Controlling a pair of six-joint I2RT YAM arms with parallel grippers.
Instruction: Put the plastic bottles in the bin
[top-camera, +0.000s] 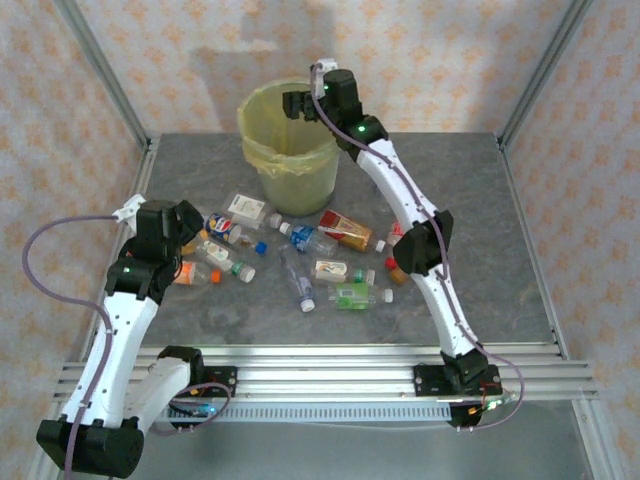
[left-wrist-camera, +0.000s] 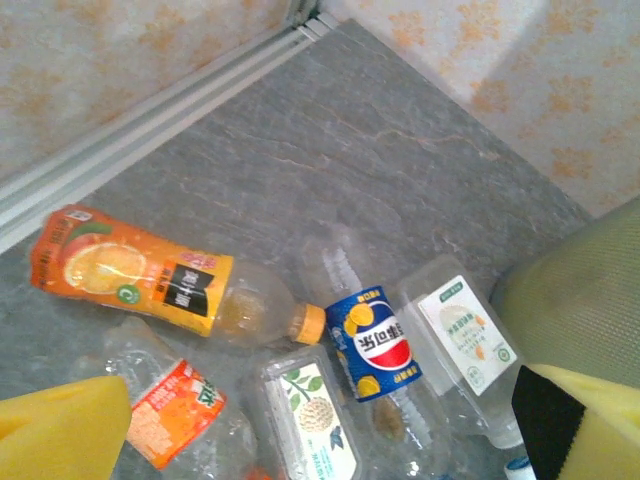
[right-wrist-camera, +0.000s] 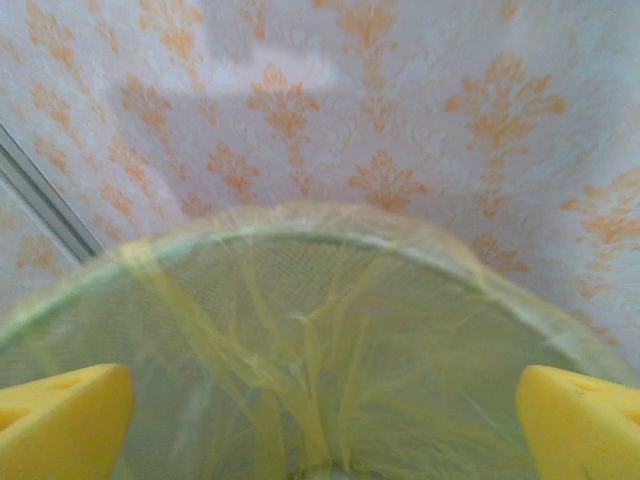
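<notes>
Most of the job looks undone. About a dozen plastic bottles (top-camera: 300, 260) lie scattered on the worktop (top-camera: 480, 220) on the near side of the bin (top-camera: 288, 150), none of them touching it. Closest to the bin are a white-labelled bottle (top-camera: 245, 208) just near-left of it and a red-labelled bottle (top-camera: 348, 230) just near-right of it. Farther from the bin lie a clear bottle with a white cap (top-camera: 297, 278) and a green bottle (top-camera: 355, 295).

The right hand (top-camera: 300, 103) hangs over the bin's mouth. In its wrist view its yellow pads (right-wrist-camera: 60, 420) stand wide apart with nothing between them, above the yellowish liner (right-wrist-camera: 300, 330). The bottom of the bin is hidden, so I cannot tell how many bottles are inside, if any.

The left hand (top-camera: 190, 225) hovers over the pile near-left of the bin, its pads apart too and gripping nothing. Below it, beside the bin (left-wrist-camera: 590, 290), lie an orange-labelled bottle (left-wrist-camera: 150, 280) and a blue-labelled bottle (left-wrist-camera: 375, 345).

As I judge it, nearly every bottle is yet to be picked up and dropped in, one at a time, with the left-side pile the likely next source
</notes>
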